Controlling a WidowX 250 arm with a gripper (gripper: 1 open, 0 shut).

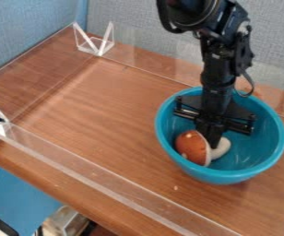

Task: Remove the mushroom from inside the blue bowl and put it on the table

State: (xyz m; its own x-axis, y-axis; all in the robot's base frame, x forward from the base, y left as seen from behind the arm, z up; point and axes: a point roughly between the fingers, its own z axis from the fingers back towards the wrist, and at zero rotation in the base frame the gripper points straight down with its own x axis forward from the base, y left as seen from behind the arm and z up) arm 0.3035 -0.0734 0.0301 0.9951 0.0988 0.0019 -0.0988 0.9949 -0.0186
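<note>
The blue bowl (pixel 266 157) stands on the table (pixel 95 101) at the right. The mushroom (pixel 190 146) lies inside it on the left side, reddish-brown cap towards the camera and pale stem pointing right. My gripper (pixel 215 140) reaches straight down into the bowl. Its black fingers are drawn together at the mushroom's stem end, right beside the cap. The fingertips hide part of the stem. The mushroom still rests low in the bowl.
Low clear acrylic walls (pixel 101 173) edge the wooden table, with a clear triangular bracket (pixel 95 41) at the far corner. Bare wood stretches left of the bowl. A grey wall stands behind.
</note>
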